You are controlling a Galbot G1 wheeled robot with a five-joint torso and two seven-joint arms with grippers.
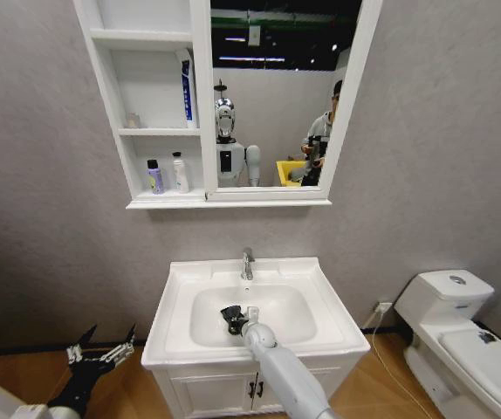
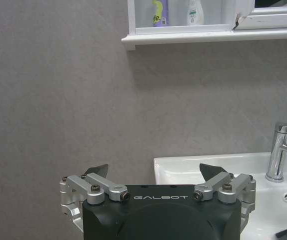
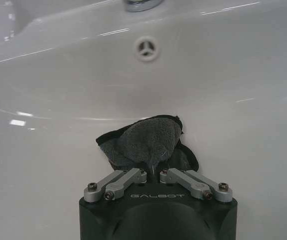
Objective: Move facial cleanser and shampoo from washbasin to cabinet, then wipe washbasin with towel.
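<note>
The white washbasin (image 1: pixel 320 301) stands in the middle, with a chrome tap (image 1: pixel 247 264) at its back. My right gripper (image 1: pixel 238 322) reaches down into the bowl and is shut on the dark grey towel (image 1: pixel 229 312). Up close, the towel (image 3: pixel 148 140) is bunched against the bowl's white surface just ahead of that gripper (image 3: pixel 153 173). On the cabinet's (image 1: pixel 200 105) lowest shelf stand a purple-labelled bottle (image 1: pixel 154 177) and a white bottle (image 1: pixel 181 173). My left gripper (image 1: pixel 102 353) hangs open and empty, low and left of the basin.
A blue-and-white tube (image 1: pixel 186 87) leans on the cabinet's middle shelf. A white toilet (image 1: pixel 460 336) stands at the right. A white vanity with black handles (image 1: pixel 255 389) sits under the basin. The grey wall (image 2: pixel 58 100) rises behind my left gripper (image 2: pixel 153 171).
</note>
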